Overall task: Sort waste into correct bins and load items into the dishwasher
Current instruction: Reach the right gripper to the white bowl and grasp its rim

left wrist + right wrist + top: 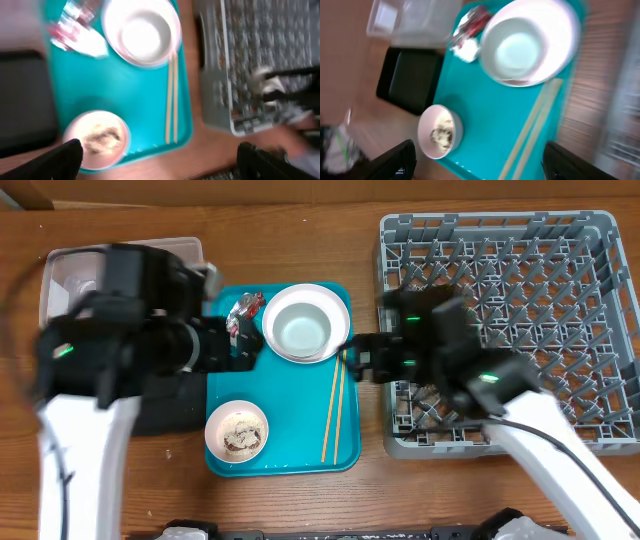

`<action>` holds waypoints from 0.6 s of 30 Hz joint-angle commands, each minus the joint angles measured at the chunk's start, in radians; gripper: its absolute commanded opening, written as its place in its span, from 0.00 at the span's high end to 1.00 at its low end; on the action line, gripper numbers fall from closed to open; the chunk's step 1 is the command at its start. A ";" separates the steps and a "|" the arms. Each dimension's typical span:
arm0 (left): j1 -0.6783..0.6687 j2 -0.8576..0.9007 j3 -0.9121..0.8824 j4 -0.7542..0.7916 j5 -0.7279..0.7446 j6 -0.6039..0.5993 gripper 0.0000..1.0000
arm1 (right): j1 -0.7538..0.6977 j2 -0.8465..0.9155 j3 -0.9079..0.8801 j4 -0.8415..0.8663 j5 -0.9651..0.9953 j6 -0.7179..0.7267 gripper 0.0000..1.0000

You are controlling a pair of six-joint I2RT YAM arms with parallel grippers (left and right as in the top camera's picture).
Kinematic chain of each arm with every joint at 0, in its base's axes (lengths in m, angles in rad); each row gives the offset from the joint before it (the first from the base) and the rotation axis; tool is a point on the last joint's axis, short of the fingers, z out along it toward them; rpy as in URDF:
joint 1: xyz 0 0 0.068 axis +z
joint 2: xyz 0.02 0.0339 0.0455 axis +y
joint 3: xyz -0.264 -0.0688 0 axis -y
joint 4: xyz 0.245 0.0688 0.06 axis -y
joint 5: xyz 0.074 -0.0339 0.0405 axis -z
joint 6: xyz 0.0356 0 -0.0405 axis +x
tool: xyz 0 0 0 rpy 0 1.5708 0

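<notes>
A pale pink plate (341, 308) with a grey bowl (300, 330) on it sits at the back of the teal tray (290, 405). A red-and-silver wrapper (245, 307) and a white napkin (92, 46) lie left of the plate. A small pinkish-white bowl (237, 430) holds rice and brown scraps. Wooden chopsticks (334, 410) lie along the tray's right side. My left gripper (245, 345) is open and empty above the tray's left part. My right gripper (355, 358) is open and empty over the tray's right edge. The white cup is out of view.
The grey dish rack (520, 250) fills the right side. The clear tub (65, 270) stands at the back left, and the black tray (170, 405) lies in front of it, left of the teal tray. My left arm partly covers them.
</notes>
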 commanded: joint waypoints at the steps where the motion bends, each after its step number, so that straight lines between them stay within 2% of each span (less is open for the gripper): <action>1: 0.009 -0.049 0.185 -0.067 -0.167 -0.019 0.00 | 0.080 0.134 0.035 0.077 0.056 0.028 0.16; 6: 0.009 -0.115 0.276 -0.111 -0.216 -0.021 0.00 | 0.078 0.332 0.105 0.223 0.115 0.055 0.16; 14: 0.009 -0.183 0.276 -0.110 -0.218 -0.022 0.00 | 0.029 0.620 0.310 0.220 0.190 0.077 0.18; 18: 0.009 -0.176 0.274 -0.113 -0.219 -0.025 0.00 | 0.020 0.710 0.337 0.224 0.257 0.088 0.20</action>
